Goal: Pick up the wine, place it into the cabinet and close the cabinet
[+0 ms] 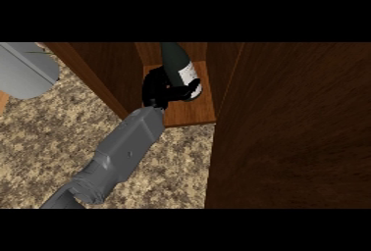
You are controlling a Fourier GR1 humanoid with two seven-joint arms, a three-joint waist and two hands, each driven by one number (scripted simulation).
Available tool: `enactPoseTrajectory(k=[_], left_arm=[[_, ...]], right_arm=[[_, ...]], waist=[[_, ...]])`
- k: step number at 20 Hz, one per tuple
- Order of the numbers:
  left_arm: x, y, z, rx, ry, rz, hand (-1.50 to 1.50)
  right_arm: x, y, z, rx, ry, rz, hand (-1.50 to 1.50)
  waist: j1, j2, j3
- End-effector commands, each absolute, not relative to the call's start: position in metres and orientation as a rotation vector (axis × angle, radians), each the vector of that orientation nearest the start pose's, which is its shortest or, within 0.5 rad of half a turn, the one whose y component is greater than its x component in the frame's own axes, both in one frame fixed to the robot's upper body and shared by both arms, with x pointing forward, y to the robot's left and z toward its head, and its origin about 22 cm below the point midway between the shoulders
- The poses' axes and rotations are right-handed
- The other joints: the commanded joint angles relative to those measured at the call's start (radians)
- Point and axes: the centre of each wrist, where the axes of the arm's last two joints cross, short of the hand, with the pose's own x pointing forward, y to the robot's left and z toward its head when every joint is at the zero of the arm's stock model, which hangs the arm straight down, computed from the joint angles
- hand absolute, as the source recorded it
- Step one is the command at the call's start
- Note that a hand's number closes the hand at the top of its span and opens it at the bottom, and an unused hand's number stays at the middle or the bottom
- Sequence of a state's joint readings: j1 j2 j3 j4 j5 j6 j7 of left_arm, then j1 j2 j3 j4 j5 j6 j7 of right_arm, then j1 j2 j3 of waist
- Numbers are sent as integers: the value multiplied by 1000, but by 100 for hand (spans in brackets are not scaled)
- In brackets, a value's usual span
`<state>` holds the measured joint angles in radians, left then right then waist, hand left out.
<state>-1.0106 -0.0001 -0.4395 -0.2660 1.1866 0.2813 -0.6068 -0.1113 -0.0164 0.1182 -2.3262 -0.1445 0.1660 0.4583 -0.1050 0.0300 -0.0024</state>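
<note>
Fingers of the black hand point(161, 90) curl round the bottom part of the dark green glass wine bottle point(178, 64) and clamp on it. From the head view I cannot tell if this is the left hand or the right hand. Its grey forearm point(119, 154) comes up from the low left of the view.

The wine bottle is inside the brown wooden cabinet point(109, 73), at the shelf point(190, 113). It leans, with its neck going up toward the dark back of the cabinet. I cannot tell if its bottom touches the shelf.

The big brown wooden cabinet door point(290, 127) stands open on the right and fills that side of the view. It hides what is behind it. The speckled tan stone counter point(43, 142) lies under the forearm. A grey rounded thing point(27, 68) shows at the top left, near the cabinet wall.

The bottle has a white paper label point(185, 73). No words on it can be read.
</note>
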Motion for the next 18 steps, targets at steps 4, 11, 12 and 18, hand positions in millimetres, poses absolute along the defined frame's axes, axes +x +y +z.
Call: enactPoseTrajectory(k=[4, 11, 12, 18], left_arm=[[388, 89, -19, -228, -1556, 371, 150], [390, 72, -1, -265, -1525, 450, 150], [390, 74, -3, -243, -1545, 482, 150], [392, 72, 1, -206, -1543, 561, -150]], right_arm=[[190, -209, 174, 350, -1950, 325, -150], [192, -201, 171, 367, -1944, 321, -150], [194, -200, 180, 372, -1963, 314, -150], [192, -190, 183, 362, -1956, 335, -150]], waist=[[-14, 0, 2], [-27, 0, 1], [-33, 3, 1], [-29, 3, 0]])
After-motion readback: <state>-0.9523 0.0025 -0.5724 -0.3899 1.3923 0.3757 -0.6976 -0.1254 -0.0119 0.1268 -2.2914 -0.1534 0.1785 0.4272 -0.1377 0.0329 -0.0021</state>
